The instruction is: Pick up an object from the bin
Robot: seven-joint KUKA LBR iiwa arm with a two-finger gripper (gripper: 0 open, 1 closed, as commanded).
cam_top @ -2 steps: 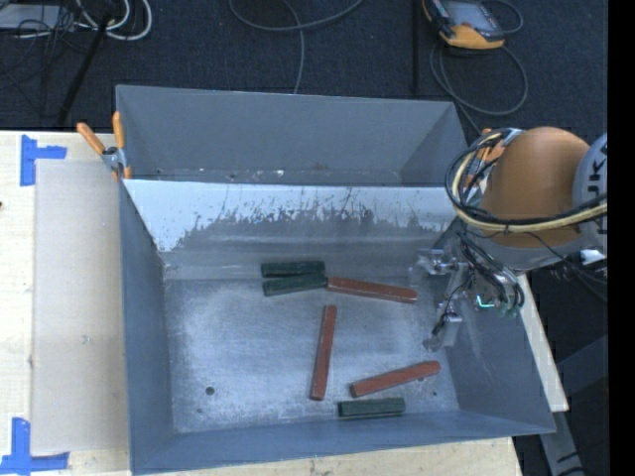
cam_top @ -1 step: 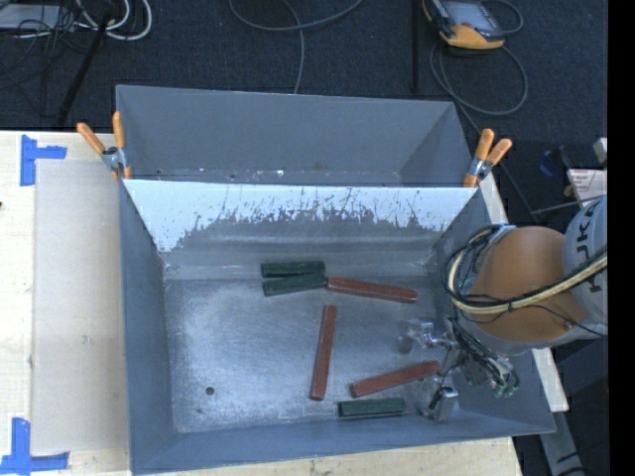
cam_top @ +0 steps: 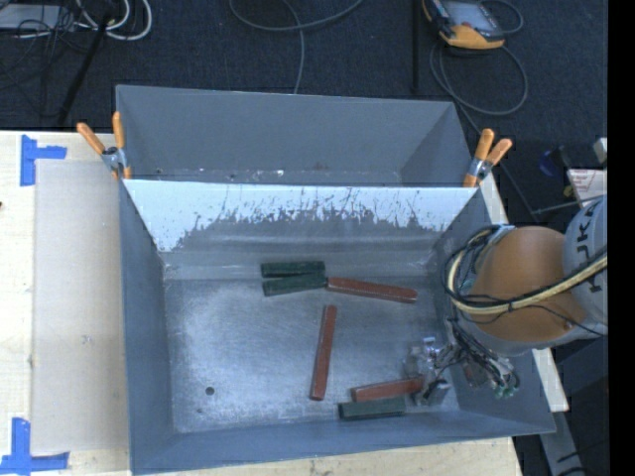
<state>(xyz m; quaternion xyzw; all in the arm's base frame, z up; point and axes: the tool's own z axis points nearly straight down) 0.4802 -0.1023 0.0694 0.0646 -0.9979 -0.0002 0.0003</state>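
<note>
My gripper [cam_top: 433, 375] is low in the bin's front right corner, under the arm's orange cover. Just left of it lies a short red-brown bar [cam_top: 382, 392], its right end touching or very close to the gripper. A dark green bar [cam_top: 371, 411] lies along the front wall right below that one. Whether anything is held is hidden.
A longer red-brown bar [cam_top: 322, 352] lies nearly upright in the middle of the floor. Toward the back, two dark green blocks [cam_top: 293, 277] sit side by side, with another red-brown bar [cam_top: 372, 289] running right from them. The arm crowds the right wall.
</note>
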